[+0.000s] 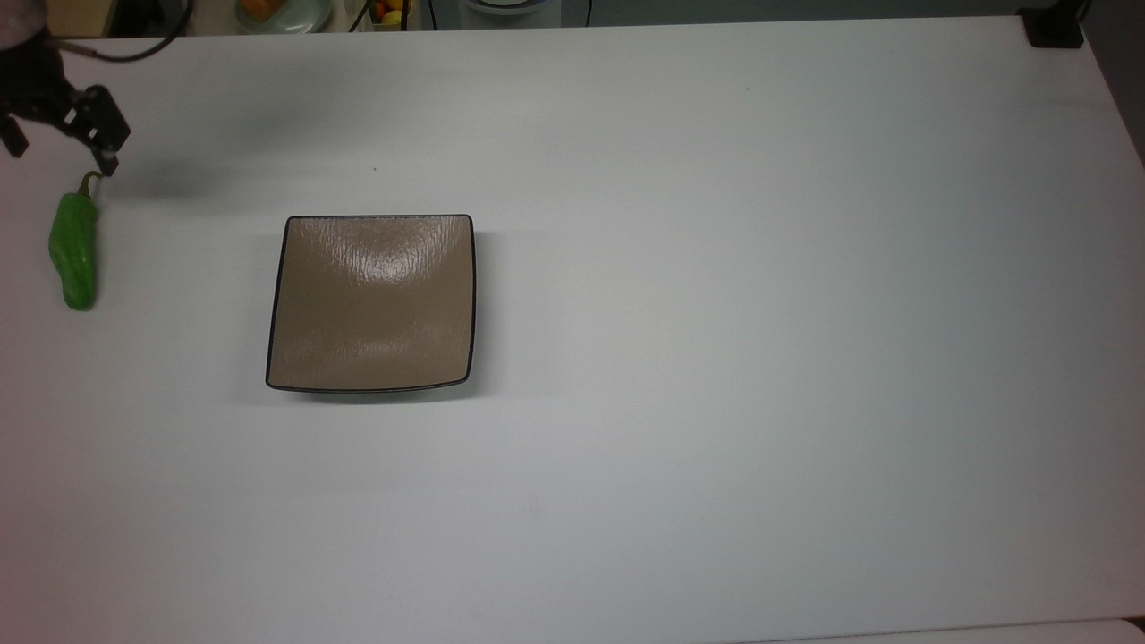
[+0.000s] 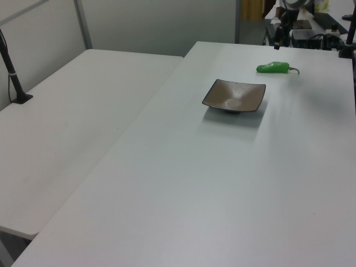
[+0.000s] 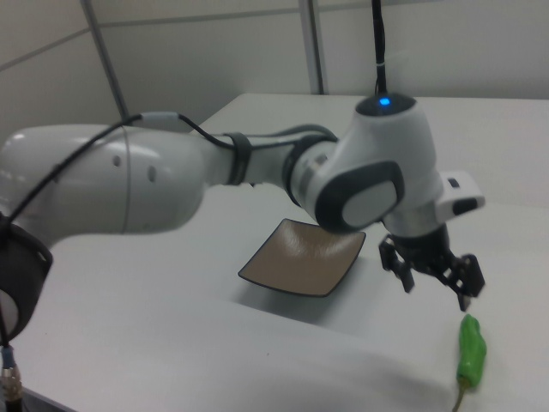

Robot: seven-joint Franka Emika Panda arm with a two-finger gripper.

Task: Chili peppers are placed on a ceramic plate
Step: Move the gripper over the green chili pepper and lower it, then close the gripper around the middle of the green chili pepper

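Observation:
The green chili pepper (image 1: pixel 73 255) lies on the white table near the top view's left edge, its stem pointing to the far side. The square brown ceramic plate (image 1: pixel 371 302) sits to its right in the top view, with nothing on it. My gripper (image 1: pixel 61 152) hovers open just beyond the pepper's stem end, with nothing between its fingers. In the right view the gripper (image 3: pixel 436 287) hangs above and slightly behind the pepper (image 3: pixel 470 350), with the plate (image 3: pixel 302 256) to the right view's left. In the left view the pepper (image 2: pixel 273 68) lies behind the plate (image 2: pixel 233 95).
A black mount (image 1: pixel 1054 29) sits on the table's far right corner in the top view. A second white table (image 2: pixel 67 117) with a black pole (image 2: pixel 14 72) adjoins on the left view's left. Clutter (image 1: pixel 277 11) stands beyond the far edge.

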